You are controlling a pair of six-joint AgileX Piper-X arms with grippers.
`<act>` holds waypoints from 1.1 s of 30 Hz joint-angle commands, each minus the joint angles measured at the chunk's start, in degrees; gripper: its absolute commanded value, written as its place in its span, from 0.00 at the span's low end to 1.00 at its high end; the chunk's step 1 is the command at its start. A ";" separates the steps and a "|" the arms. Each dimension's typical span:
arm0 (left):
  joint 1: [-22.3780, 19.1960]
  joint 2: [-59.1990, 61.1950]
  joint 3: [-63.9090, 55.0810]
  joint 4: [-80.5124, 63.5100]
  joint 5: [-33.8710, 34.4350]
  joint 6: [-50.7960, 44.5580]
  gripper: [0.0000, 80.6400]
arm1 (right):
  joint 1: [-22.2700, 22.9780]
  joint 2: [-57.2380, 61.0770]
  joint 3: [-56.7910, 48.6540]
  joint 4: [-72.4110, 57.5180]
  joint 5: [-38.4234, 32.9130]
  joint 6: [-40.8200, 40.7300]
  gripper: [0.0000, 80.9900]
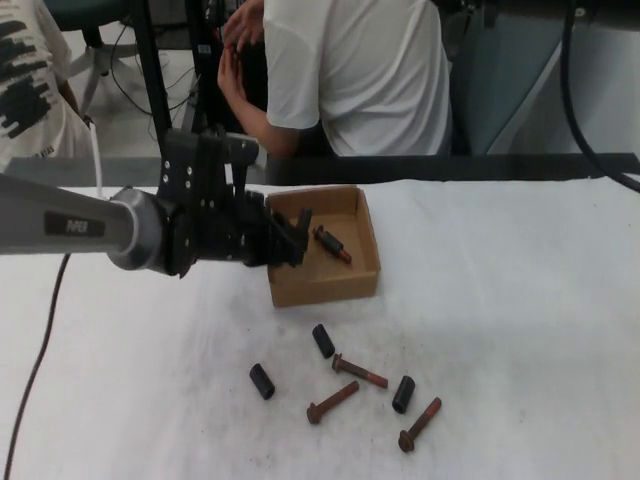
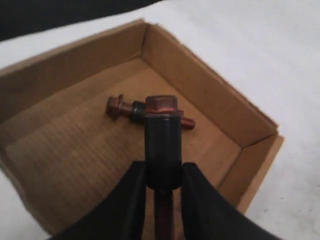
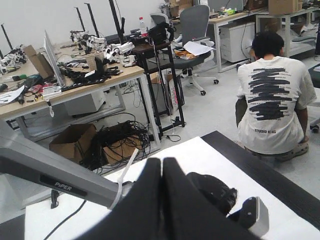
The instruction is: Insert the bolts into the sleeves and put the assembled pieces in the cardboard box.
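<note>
My left gripper (image 1: 297,238) (image 2: 163,172) hangs over the cardboard box (image 1: 345,285) (image 2: 210,85), shut on an assembled piece (image 2: 162,140): a black sleeve with a rusty bolt through it, hex head pointing away from the wrist. Another assembled piece (image 1: 331,243) (image 2: 120,106) lies on the box floor just beyond it. On the white cloth in front of the box lie three loose black sleeves (image 1: 262,381) (image 1: 323,341) (image 1: 403,394) and three loose rusty bolts (image 1: 360,372) (image 1: 332,402) (image 1: 419,425). My right gripper (image 3: 161,162) is shut with nothing in it, raised and facing out over the room.
The grey left arm (image 1: 70,225) (image 3: 60,182) stretches in from the left side of the bench. A black strip (image 1: 450,165) marks the bench's far edge. White cloth (image 1: 520,300) lies open to the right of the box.
</note>
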 commanded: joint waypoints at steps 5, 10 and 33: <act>-0.23 0.74 -1.93 2.91 -3.12 0.46 0.00 | 0.00 -1.92 -0.28 0.22 -0.32 -0.51 0.01; -0.23 0.73 -3.00 4.95 -2.23 0.38 0.00 | 0.00 -2.87 -0.28 1.97 -0.51 -0.51 0.01; 0.90 -12.01 -3.05 22.90 6.57 0.65 0.71 | -0.44 -2.68 -0.28 17.64 7.19 -14.44 0.01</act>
